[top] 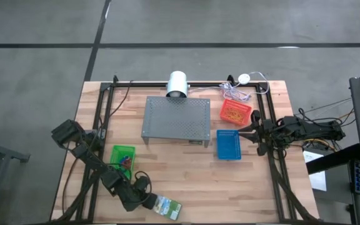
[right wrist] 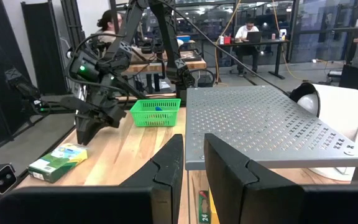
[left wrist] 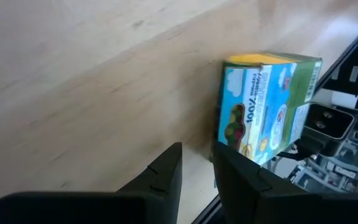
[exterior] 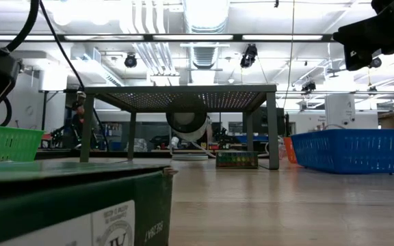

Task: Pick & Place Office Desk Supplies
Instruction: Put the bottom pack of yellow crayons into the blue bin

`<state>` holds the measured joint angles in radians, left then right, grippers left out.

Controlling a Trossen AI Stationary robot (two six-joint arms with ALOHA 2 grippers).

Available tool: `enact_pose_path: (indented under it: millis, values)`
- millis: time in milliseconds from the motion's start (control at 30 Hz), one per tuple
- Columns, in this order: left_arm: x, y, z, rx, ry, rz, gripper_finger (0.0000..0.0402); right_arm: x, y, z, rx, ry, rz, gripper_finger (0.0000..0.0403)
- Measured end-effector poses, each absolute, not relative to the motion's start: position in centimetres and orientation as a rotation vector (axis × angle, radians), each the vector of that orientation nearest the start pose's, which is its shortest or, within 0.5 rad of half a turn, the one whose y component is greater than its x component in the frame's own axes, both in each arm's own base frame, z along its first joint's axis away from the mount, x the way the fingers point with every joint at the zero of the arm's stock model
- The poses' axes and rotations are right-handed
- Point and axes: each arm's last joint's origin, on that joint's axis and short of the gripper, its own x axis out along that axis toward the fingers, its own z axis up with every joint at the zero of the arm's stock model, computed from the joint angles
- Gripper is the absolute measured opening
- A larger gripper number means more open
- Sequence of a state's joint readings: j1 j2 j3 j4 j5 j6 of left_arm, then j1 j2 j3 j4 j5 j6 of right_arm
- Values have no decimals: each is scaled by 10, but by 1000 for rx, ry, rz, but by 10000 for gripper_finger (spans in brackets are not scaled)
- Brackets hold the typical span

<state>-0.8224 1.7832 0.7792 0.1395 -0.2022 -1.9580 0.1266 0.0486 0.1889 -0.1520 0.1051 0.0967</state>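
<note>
A green-and-yellow crayon box [top: 168, 207] lies flat on the table by the near edge; the left wrist view shows it, the crayon box [left wrist: 263, 106], just ahead of my fingers. My left gripper [top: 147, 200] is part open, its tips at the box's left end. The green basket [top: 123, 157] holds small red and blue bands [top: 126, 161]. Tan rubber bands [top: 234, 112] fill the red basket. A second crayon box [exterior: 237, 159] lies under the grey stand's near edge. My right gripper [top: 250, 132] is slightly open and empty, held above the table right of the blue basket [top: 229, 145]. My left gripper [left wrist: 197, 165] has its part-open fingertips at the lower corner of the crayon box's end [left wrist: 224, 140], coming slanting down from the table's left. Whether a fingertip touches the box, I cannot tell. The box lies flat on the table.
The grey perforated stand [top: 175, 117] stands mid-table with a white lamp [top: 177, 84] behind it. Red basket [top: 235, 111] and blue basket sit right of the stand. A black frame [top: 274, 162] runs along the table's sides. Bare wood lies between the green basket and the blue one.
</note>
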Motion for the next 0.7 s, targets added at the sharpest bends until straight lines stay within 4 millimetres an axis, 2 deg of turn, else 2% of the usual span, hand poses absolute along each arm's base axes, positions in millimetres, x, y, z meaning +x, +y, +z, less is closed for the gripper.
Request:
enact_pose_path:
  millis: [167,367,700]
  values:
    - [223,-231,113,-1360,976,332,94,87,8,209,95,13,21,63]
    - [226,-236,103,-1348,967,292,94,87,8,209,95,12,21,63]
    - [227,-237,110,-1260,889,229,94,87,8,209,95,13,21,63]
